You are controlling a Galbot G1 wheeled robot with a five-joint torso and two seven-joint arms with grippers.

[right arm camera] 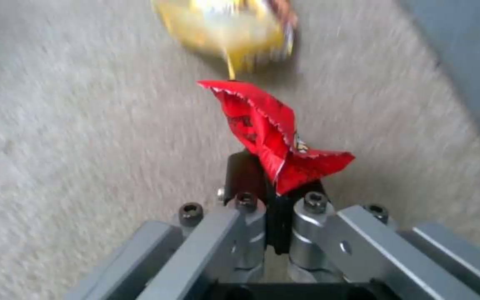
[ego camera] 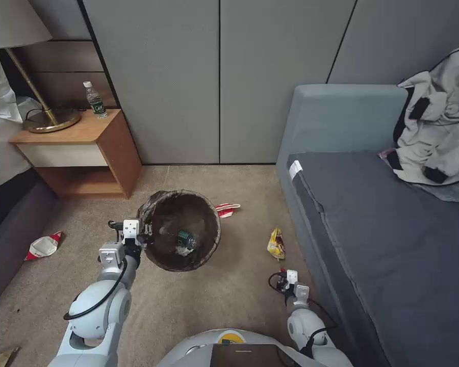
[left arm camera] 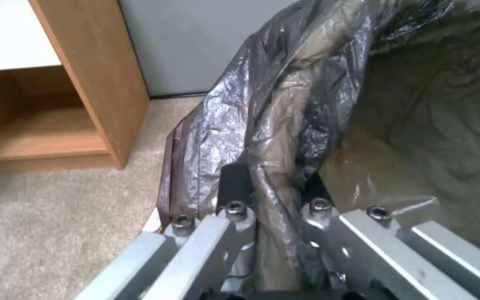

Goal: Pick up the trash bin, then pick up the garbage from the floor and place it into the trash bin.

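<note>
Near the middle of the head view, the trash bin (ego camera: 181, 230) hangs tilted above the carpet (ego camera: 224, 300), its dark bag folded over the rim and its mouth turned up toward the camera. A bottle with a green label (ego camera: 183, 237) and something white lie inside it. The left gripper (ego camera: 144, 237) pinches the bin's rim on the left side of the frame. Lower right, the right gripper (ego camera: 282, 279) sits low over the carpet beside the grey sofa (ego camera: 382, 219). A yellow snack wrapper (ego camera: 276, 243) lies on the carpet just above it in the frame. A crushed red-and-white cup (ego camera: 227, 209) rests right of the bin, and another (ego camera: 43, 246) at the left edge. A wooden nightstand (ego camera: 81, 153) stands upper left.

From the left wrist view, the black fingers (left arm camera: 234, 185) are closed tight on the crinkly bag and rim, with the nightstand's wooden side in the upper left.

From the right wrist view, the fingers (right arm camera: 244, 173) are pressed together on a red wrapper (right arm camera: 271, 137) that sticks up from them at centre. The yellow wrapper shows blurred on the carpet at the top of the frame.
</note>
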